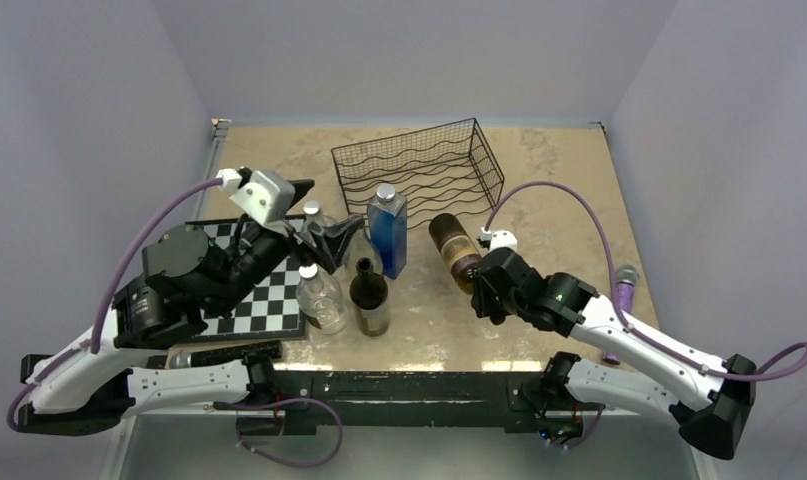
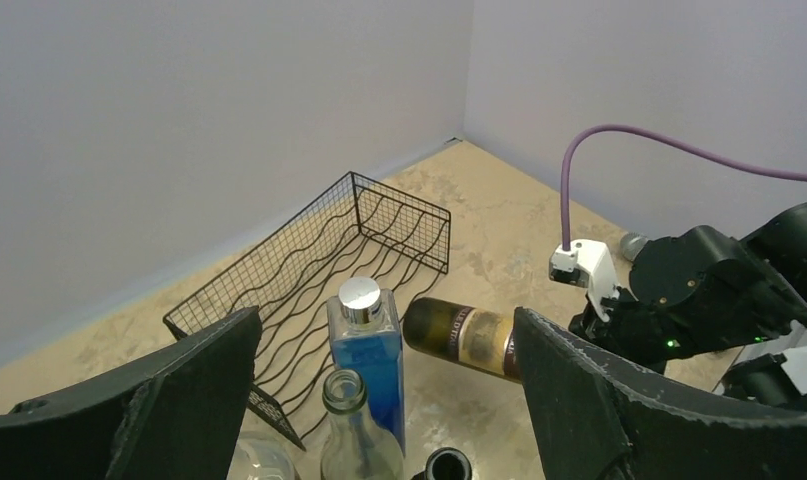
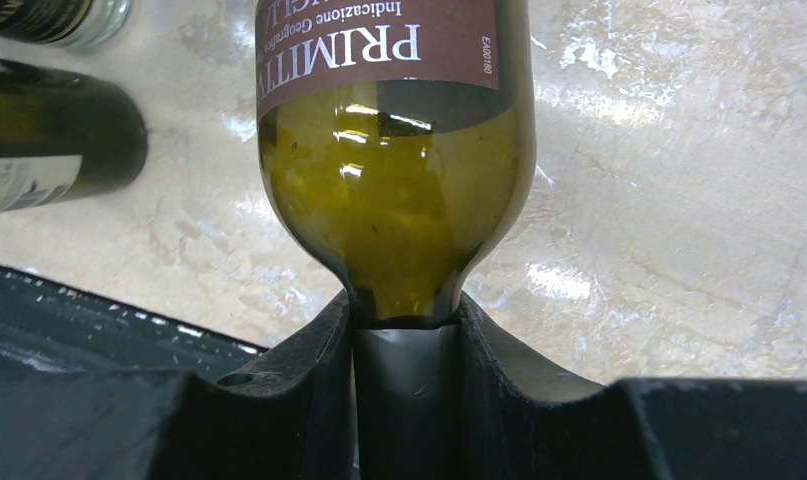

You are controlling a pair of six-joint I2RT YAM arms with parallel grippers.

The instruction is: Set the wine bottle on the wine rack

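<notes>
Clamped with the right gripper (image 3: 407,345) around the dark-capped neck of the wine bottle (image 3: 397,190), with fingers (image 3: 319,350) pressed in just under the shoulder. Held at one end only, with the whole heavy body reaching toward the top of the wrist view (a long lever on smooth glass). Hard to tell whether resting on the table (image 1: 549,180) or just off it. Seen from above just right of centre, lying slantwise with the base aimed up and left at the wine rack (image 1: 419,165); near the rack's lower front edge but apart from it.

Likely to droop or twist in so narrow a pinch once raised. Could slide out along the smooth neck, drop and roll. Could also catch the base on the rack's front wire instead of clearing it, and shove the probably light rack back toward the wall.

Worth minding the blue bottle (image 1: 387,232) just left of the base, and below it the dark bottle (image 1: 370,300) and the clear bottle (image 1: 322,300): easily toppled by a sideways swing. Worth minding too the left gripper (image 1: 329,240), spread wide and holding nothing, poised left of centre by the upper right corner of the chessboard (image 1: 269,300), close to those same bottles.
</notes>
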